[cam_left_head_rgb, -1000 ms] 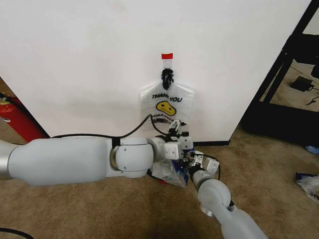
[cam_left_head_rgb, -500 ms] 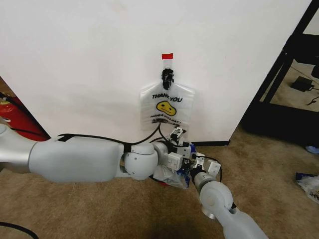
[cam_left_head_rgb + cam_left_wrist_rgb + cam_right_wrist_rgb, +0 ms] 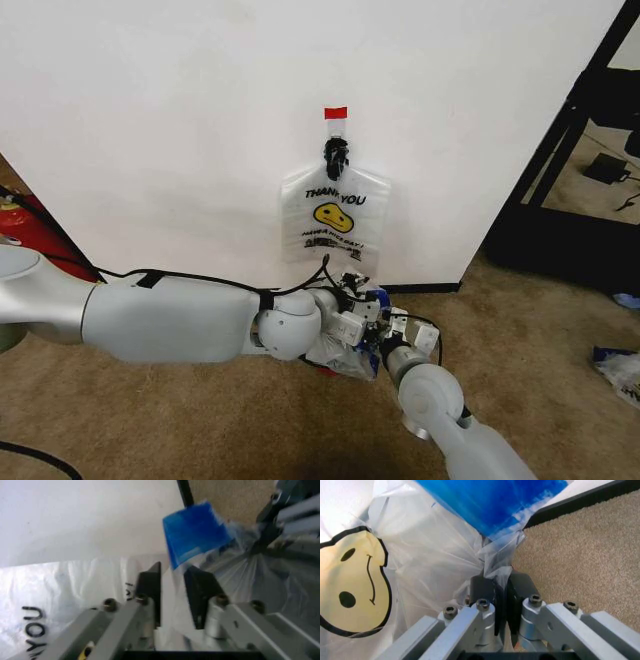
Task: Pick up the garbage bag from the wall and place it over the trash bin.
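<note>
Both grippers are down low by the baseboard, at about 6 o'clock from the flat smiley bag [image 3: 335, 212] hanging on the wall [image 3: 180, 120]. The left gripper [image 3: 172, 592] is closing its fingers on a fold of the garbage bag [image 3: 340, 352] near a blue patch [image 3: 195, 532]. At 6 o'clock from it, the right gripper [image 3: 501, 602] is clamped tight on bunched plastic of that same bag, which sits crumpled between them on the carpet [image 3: 200, 420].
</note>
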Motion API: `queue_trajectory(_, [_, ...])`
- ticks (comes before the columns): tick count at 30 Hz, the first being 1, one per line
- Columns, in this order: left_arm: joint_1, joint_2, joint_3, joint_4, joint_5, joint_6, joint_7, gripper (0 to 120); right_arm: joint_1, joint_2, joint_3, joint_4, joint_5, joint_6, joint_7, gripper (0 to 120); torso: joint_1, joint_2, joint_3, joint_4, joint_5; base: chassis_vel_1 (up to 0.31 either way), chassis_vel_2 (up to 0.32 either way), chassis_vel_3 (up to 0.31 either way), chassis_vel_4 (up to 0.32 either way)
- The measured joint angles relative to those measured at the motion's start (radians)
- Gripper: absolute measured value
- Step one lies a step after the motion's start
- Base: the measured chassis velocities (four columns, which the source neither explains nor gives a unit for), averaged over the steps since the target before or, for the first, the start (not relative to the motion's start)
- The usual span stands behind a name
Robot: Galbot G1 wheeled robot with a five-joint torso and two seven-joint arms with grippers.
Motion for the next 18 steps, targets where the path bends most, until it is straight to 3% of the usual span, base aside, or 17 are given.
queue_trajectory(3, [0.005, -0.017, -0.004, 0.003, -0.055, -0.001, -0.011, 4, 0.001, 0.000, -0.001, -0.006, 0.000, 0.000, -0.002, 1, 0.000, 0.000, 0.000, -0.0001, 0.0000, 0.000, 0.000, 0.000, 0.000])
queue_trajectory(5, [0.008, -0.021, -0.006, 0.008, -0.070, -0.010, -0.011, 0, 0.001, 0.000, -0.001, -0.007, 0.000, 0.000, -0.003, 1, 0.000, 0.000, 0.000, -0.0002, 0.0001, 0.000, 0.000, 0.000, 0.000])
queue_trajectory(11, [0.033, -0.038, -0.036, 0.038, -0.142, -0.036, -0.025, 0, -0.004, 0.002, -0.001, -0.008, -0.003, 0.003, -0.011, 1, 0.000, 0.000, 0.000, 0.0000, 0.0000, 0.000, 0.000, 0.000, 0.000])
queue_trajectory(18, [0.084, -0.081, -0.165, 0.107, -0.386, 0.038, -0.135, 0, -0.043, -0.009, -0.001, 0.007, -0.073, 0.033, -0.059, 1, 0.000, 0.000, 0.000, -0.0001, -0.0001, 0.000, 0.000, 0.000, 0.000])
